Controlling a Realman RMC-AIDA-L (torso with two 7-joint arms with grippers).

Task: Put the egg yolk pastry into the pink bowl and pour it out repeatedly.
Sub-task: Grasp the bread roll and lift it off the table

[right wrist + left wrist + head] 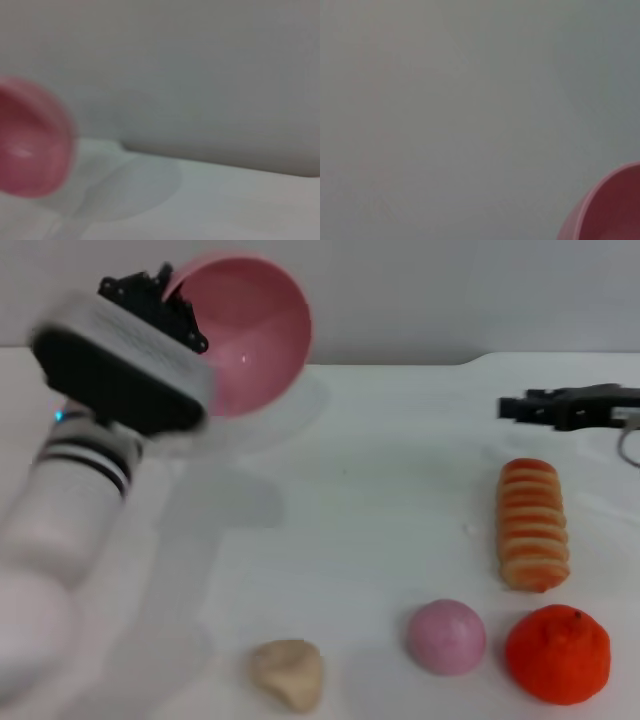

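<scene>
A plain grey wall (450, 295) rises behind the white table (400, 470).

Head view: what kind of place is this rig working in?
Probably a lab test bench, not a kitchen: a bare white table against a plain grey wall, with food items laid out apart, a ridged orange-and-cream bread roll, a smooth pink ball and a round orange fruit.

pink ball (446, 636) between orange (557, 654) and pastry; bread roll (533, 524) behind.
</scene>
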